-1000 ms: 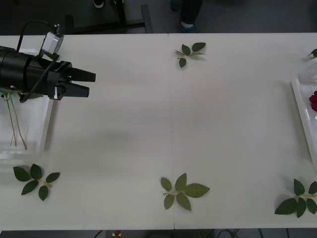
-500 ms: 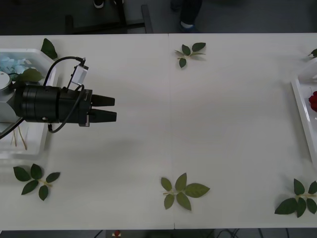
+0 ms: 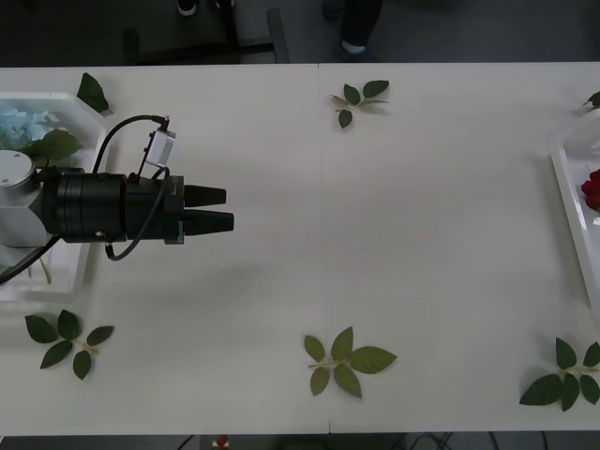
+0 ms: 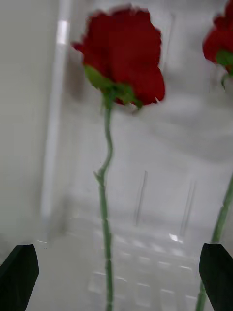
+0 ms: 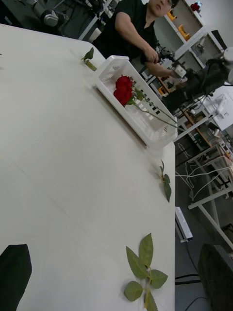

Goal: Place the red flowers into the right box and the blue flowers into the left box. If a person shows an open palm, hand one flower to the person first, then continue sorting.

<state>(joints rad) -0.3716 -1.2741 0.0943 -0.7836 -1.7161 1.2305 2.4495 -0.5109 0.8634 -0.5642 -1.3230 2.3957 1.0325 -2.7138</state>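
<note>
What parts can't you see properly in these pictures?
- Front view: the left box is mostly hidden under the left gripper's arm, so the blue flowers can't be counted.
- Front view: the right box is cut off by the edge, with just a bit of the red flowers peeking in.
- Right wrist view: the rose is blurred, and the second bloom is cut off.

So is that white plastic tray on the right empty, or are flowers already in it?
Not empty: red roses lie inside the white slotted plastic tray, stems along it.
</note>
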